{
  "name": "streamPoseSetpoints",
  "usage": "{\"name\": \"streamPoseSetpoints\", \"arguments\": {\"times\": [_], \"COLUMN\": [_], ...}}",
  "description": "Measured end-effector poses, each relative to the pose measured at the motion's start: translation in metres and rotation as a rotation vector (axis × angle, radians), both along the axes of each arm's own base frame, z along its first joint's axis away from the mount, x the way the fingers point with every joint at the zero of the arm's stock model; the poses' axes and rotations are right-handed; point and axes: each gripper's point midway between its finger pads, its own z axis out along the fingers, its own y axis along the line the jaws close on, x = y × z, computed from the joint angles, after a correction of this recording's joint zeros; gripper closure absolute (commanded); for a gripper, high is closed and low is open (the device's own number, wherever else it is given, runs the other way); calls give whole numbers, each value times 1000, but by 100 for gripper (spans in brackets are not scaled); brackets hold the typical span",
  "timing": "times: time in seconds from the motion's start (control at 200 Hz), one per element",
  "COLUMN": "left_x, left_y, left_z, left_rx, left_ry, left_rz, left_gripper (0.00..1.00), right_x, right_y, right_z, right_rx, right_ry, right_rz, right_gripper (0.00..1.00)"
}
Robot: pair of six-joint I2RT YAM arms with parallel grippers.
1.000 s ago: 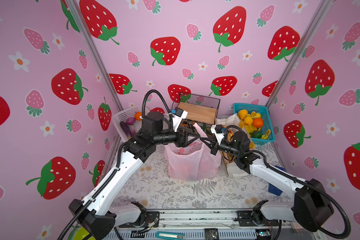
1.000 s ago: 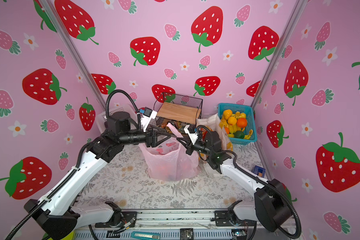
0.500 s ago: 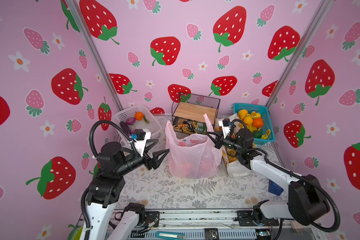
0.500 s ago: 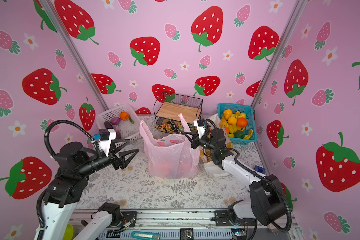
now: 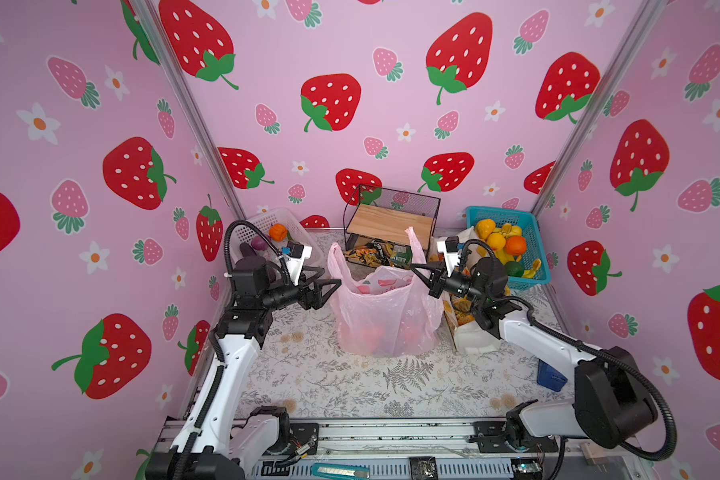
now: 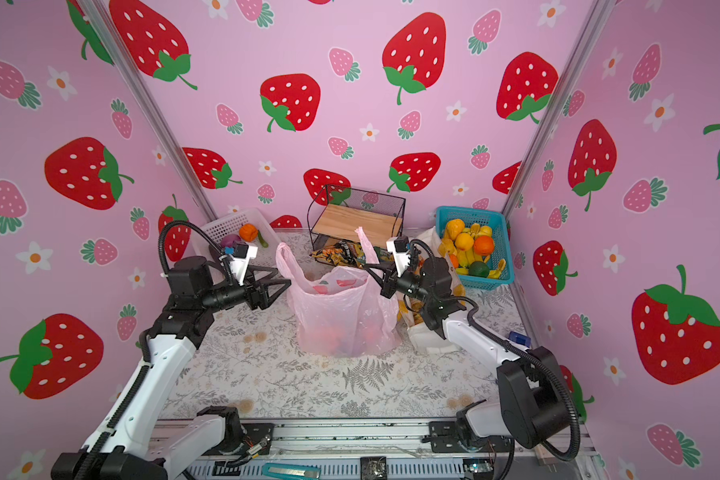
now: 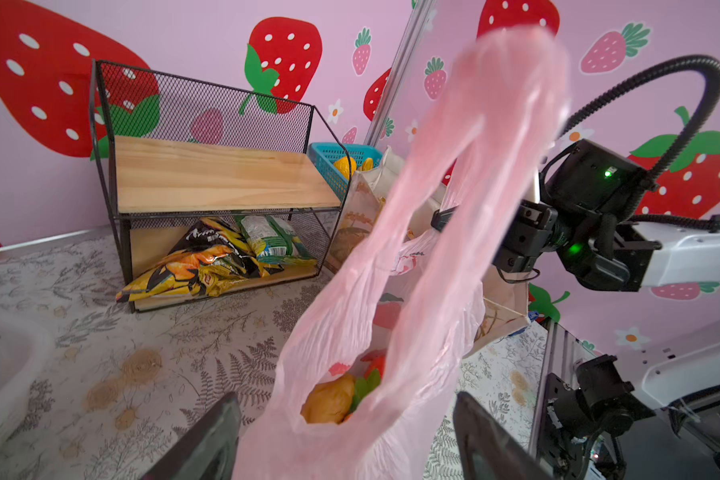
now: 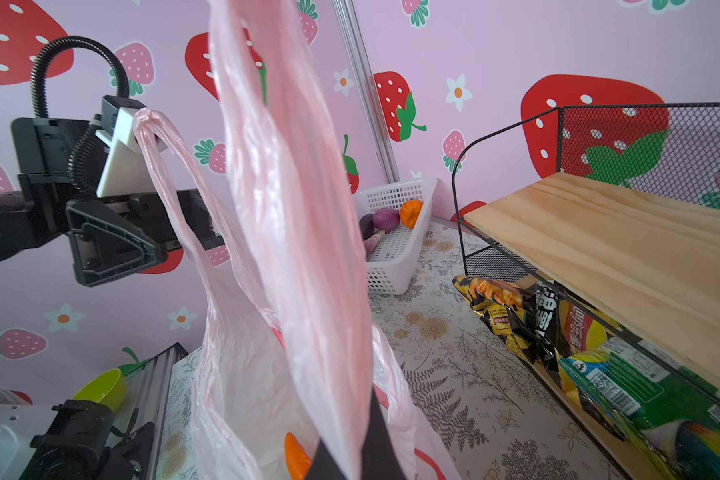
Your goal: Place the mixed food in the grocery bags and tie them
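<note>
The plastic bag [image 5: 385, 320] is stood on the middle of the desk [image 5: 329, 374]. Behind it the wire shelf [image 5: 391, 220] is placed, with snack packets [image 5: 371, 255] kept on its lower board. The vegetable basket [image 5: 267, 218] is set behind-left of the bag, the fruit basket [image 5: 528, 232] behind-right, and the tote [image 5: 474, 343] just to its right.

Left fingers [image 5: 326, 286] spread; right fingers [image 5: 422, 272] pinched shut.

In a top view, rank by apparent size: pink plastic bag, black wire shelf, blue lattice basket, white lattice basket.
Largest: translucent pink plastic bag.
Next: black wire-mesh shelf with wooden board and blue plastic lattice basket, too alike to rank.
Smallest: white plastic lattice basket, though the left arm hides part.
</note>
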Motion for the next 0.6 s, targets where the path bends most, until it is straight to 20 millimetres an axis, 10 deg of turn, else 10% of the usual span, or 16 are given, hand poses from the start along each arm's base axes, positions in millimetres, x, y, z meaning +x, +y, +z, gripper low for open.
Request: {"name": "streamPoseSetpoints", "arguments": {"times": [0.6], "left_x": [17], "left_y": [-18], "left_z": [-14], "left_rx": [-23], "left_ry": [-129], "left_rz": [-223], "left_gripper": [55], "right_x": [-1], "right_y": [3], "right_z": [-1], "right_rx": [10], "right_ry": [1], "right_rz": [20], "right_gripper": [100]}}
